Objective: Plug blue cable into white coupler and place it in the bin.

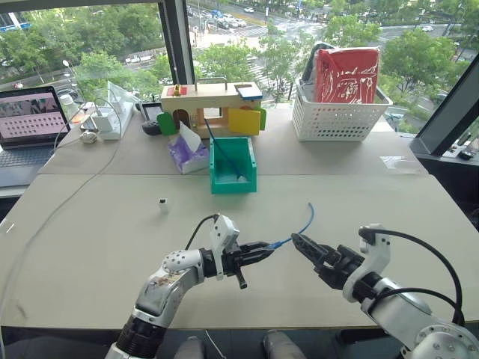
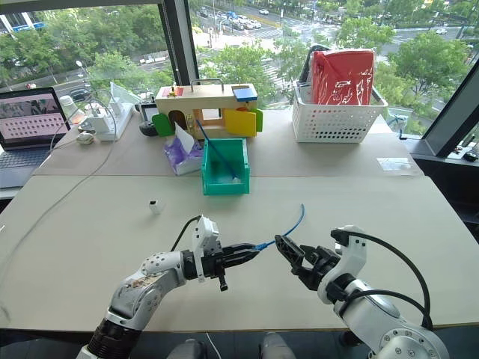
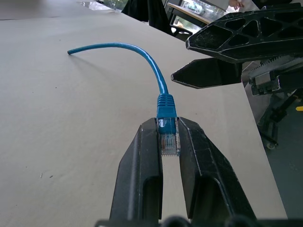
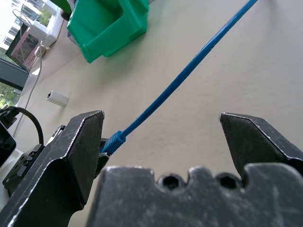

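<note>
The blue cable (image 1: 303, 224) is held by its clear plug (image 3: 168, 142), on which my left gripper (image 1: 263, 247) is shut just above the table near the front edge. The cord arcs away toward the back right, its free end resting on the table. My right gripper (image 1: 299, 242) is open, its fingertips right beside the plug and pointing at it; the cord (image 4: 189, 71) runs just beyond its spread fingers. The white coupler (image 1: 163, 204) stands alone on the table to the left, apart from both grippers. The teal-green bin (image 1: 233, 168) sits further back at centre.
A darker blue cable (image 1: 217, 146) leans in the bin. A purple tissue pack (image 1: 187, 155) lies to the bin's left, with a wooden toy box (image 1: 209, 105) behind it. A white lattice basket (image 1: 340, 116) is at the back right, a laptop (image 1: 30, 120) at the far left. A grey-white wire (image 1: 67, 198) crosses the left side.
</note>
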Available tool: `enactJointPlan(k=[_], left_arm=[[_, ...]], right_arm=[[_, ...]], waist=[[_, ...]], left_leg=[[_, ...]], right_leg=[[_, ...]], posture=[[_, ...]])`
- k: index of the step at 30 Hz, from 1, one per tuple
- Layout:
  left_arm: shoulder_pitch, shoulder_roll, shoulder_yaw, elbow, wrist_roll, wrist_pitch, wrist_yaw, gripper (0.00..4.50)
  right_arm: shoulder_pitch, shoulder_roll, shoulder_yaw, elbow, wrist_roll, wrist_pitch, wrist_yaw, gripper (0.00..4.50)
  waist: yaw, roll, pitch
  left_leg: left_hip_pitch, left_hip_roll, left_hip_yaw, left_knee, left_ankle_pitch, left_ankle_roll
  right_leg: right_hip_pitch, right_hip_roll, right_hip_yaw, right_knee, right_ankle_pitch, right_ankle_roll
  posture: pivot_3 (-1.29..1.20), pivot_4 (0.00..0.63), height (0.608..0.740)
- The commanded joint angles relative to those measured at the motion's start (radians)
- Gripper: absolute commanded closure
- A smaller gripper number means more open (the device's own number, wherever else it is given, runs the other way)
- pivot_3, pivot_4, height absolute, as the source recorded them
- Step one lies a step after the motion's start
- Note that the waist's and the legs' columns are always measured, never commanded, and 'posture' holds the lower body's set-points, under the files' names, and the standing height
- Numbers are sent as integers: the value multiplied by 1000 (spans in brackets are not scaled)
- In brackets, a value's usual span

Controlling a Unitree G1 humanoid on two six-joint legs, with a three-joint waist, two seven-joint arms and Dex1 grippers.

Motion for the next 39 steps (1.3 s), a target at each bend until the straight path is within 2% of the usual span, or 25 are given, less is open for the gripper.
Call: enactJointPlan(k=[1,3,7,13,20,34,37,39], left_arm=[[6,-17,-22,-58,-32,15,14,4415],[6,-22,-25,-61,-35,19,20,4415],[-6,-23,-32,-51,-35,8,19,4415],[-6,-27,-36,-54,-45,13,28,4415],[-9,-26,-35,-52,-57,20,37,4415],[-2,-24,-44,-53,-63,19,34,4415],[-2,-23,-46,-51,-64,17,34,4415],[-2,-23,-47,-51,-64,17,34,4415]], right_arm=[[88,162,82,43,185,-49,-115,0],[120,109,144,86,327,-135,-216,0],[194,-73,336,143,625,-386,-420,0],[225,-272,500,144,805,-634,-538,0],[235,-406,566,116,799,-830,-535,0],[246,-505,652,111,780,-987,-479,0],[246,-515,664,113,780,-1004,-471,733],[246,-522,671,114,780,-1014,-466,1376]], waist=[[0,0,0],[-1,0,0],[-13,0,-1],[-22,0,-1],[-19,0,-1],[-17,0,-1],[-17,0,-1],[-17,0,-1]], left_leg=[[0,0,0,0,0,0],[0,0,0,0,0,0],[-1,0,-1,-2,0,1],[-1,-1,-1,-2,0,1],[-1,-1,-2,-2,0,1],[-1,-1,-2,-2,0,1],[-1,-1,-2,-2,0,1],[-1,-1,-2,-2,0,1]], right_leg=[[0,0,0,0,0,0],[0,0,0,0,0,0],[-1,0,0,0,-3,-1],[1,0,0,-1,-3,0],[1,0,0,-1,-4,0],[1,0,0,-2,-4,0],[1,0,0,-2,-4,0],[1,0,0,-2,-4,0]], posture=[[0,150,740],[0,150,740],[0,150,740],[0,150,740],[0,150,740],[0,150,740],[0,150,740],[0,150,740]])
